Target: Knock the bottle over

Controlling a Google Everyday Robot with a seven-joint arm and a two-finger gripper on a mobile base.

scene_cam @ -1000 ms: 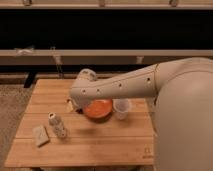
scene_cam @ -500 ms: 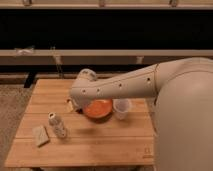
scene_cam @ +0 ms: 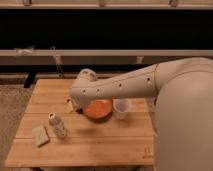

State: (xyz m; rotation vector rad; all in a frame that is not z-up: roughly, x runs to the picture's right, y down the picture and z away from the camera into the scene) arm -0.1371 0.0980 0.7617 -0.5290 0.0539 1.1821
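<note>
The bottle (scene_cam: 58,126) is small, whitish-grey and speckled, with a pale round cap. It stands on the front left part of the wooden table (scene_cam: 100,145), leaning slightly in this view. My gripper (scene_cam: 73,106) is at the end of the white arm (scene_cam: 120,85), well above the table behind and to the right of the bottle, a short gap away and not touching it. The arm's wrist hides most of the gripper.
An orange bowl (scene_cam: 98,108) sits mid-table just right of the gripper. A translucent white cup (scene_cam: 121,108) stands right of the bowl. A flat tan block (scene_cam: 40,135) lies left of the bottle. A dark shelf unit runs behind the table.
</note>
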